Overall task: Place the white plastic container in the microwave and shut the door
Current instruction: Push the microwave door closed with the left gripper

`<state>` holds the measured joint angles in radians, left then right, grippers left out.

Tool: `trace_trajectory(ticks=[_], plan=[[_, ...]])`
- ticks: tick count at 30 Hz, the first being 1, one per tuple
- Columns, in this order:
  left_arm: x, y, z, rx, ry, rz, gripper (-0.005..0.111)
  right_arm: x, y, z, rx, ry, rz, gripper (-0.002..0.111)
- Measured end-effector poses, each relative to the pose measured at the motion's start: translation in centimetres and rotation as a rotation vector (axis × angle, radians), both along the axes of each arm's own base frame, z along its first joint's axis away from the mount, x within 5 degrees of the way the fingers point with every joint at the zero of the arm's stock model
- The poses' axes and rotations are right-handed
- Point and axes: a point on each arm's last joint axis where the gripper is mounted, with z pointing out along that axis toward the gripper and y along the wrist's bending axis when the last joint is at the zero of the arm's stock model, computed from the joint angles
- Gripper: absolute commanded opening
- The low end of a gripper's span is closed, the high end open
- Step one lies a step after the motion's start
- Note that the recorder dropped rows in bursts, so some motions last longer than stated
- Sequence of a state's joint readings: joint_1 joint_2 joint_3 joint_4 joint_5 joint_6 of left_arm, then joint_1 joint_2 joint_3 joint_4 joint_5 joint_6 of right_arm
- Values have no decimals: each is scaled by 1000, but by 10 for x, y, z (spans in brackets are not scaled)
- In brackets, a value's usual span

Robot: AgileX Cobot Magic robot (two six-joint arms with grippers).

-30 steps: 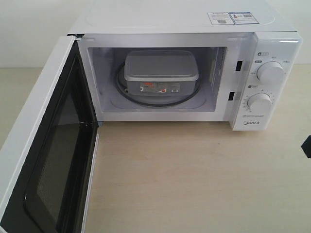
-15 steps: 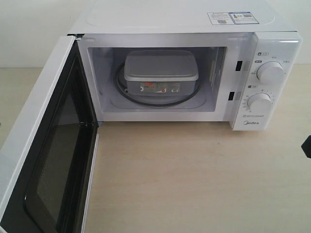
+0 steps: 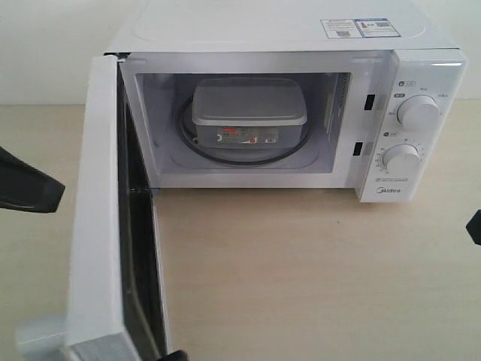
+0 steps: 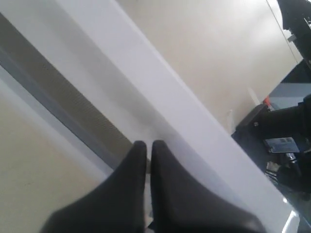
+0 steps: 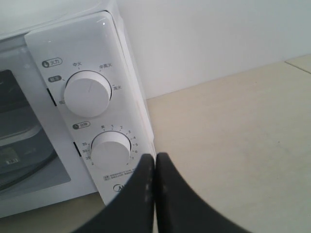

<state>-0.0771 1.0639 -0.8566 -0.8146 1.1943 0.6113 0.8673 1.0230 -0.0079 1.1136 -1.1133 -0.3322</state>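
The white plastic container (image 3: 248,105) sits inside the microwave (image 3: 278,26) on the glass turntable (image 3: 242,156), lid on. The door (image 3: 101,226) stands about half open, nearly edge-on to the exterior view, with its black inner frame facing the cavity. My left gripper (image 3: 54,197) is shut with nothing in it and sits just outside the door's outer face. In the left wrist view its tips (image 4: 148,144) are right at the white door (image 4: 160,82). My right gripper (image 3: 474,226) barely shows at the right edge. It is shut and empty (image 5: 155,158), in front of the control panel.
Two round dials (image 3: 417,113) (image 3: 400,159) sit on the microwave's right panel, close to the right gripper in its wrist view (image 5: 111,149). A light wooden tabletop (image 3: 301,271) spreads in front of the microwave. Dark equipment (image 4: 286,145) lies beyond the table edge.
The door has swung from wide open to about half shut. The left gripper has come into view at the left, beside the door. The container and right gripper have not moved.
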Motion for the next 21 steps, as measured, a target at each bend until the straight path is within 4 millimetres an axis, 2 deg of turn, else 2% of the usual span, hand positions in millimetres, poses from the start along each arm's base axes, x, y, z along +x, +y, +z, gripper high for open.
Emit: trace_trajectory(ticks=[10,21], plan=[[18,-25,-17,15,-20,-96,4,0,0,0,-1,-4,-3,0],[42,-56,-29,-53,-121,-70,4,0,-2,3,-5,-31,-20,0]])
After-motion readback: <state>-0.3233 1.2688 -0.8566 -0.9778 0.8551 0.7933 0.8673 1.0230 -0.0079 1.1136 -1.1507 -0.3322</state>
